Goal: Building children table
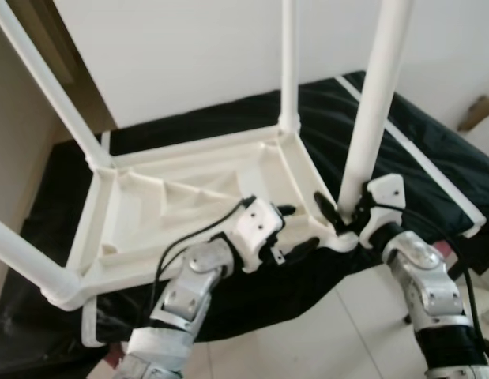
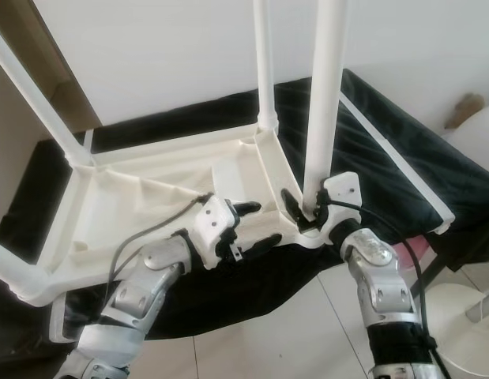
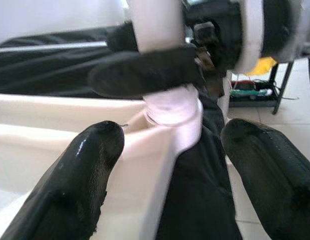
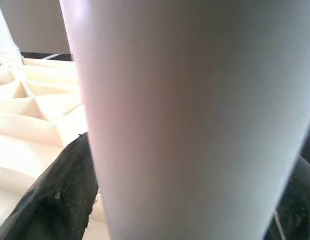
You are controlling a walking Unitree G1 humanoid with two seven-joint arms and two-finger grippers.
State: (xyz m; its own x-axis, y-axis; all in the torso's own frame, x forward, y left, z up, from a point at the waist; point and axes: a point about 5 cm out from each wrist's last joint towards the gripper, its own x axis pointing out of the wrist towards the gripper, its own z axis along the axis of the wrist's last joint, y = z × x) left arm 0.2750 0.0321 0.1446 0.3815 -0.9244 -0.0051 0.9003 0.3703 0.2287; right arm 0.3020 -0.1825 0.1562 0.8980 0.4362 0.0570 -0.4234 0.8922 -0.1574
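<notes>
The white plastic children's table (image 1: 189, 197) lies upside down on a black cloth (image 1: 418, 150), legs pointing up. The right end effector (image 1: 343, 215) is clamped around the base of the near white tube leg (image 1: 374, 110) at its corner socket. The left end effector (image 1: 295, 229) hovers spread apart beside that corner's rim, holding nothing.

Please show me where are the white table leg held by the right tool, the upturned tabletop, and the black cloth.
table leg (image 1: 370, 118), left eye view, middle of shaft.
upturned tabletop (image 1: 161, 193), left eye view, ribbed underside.
black cloth (image 2: 370, 142), right eye view, bare part right of leg.
</notes>
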